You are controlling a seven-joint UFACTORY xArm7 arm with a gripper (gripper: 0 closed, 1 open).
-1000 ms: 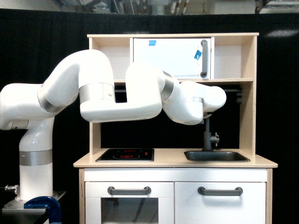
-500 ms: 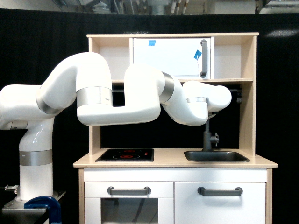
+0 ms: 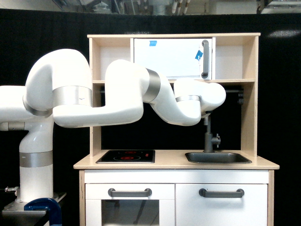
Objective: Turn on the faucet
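A pale wooden toy kitchen desk (image 3: pixel 174 164) runs across the unit. Set into it toward the exterior view's left is a black hob (image 3: pixel 126 156) with red ring markings. Toward the exterior view's right sits a dark grey sink (image 3: pixel 217 157), and the faucet (image 3: pixel 209 136) rises upright from the desk just behind the sink's left end

I cannot read any text, brand or number here. The white cabinet door (image 3: pixel 173 58) carries two small blue tape pieces (image 3: pixel 153 43), but I see no writing on them.
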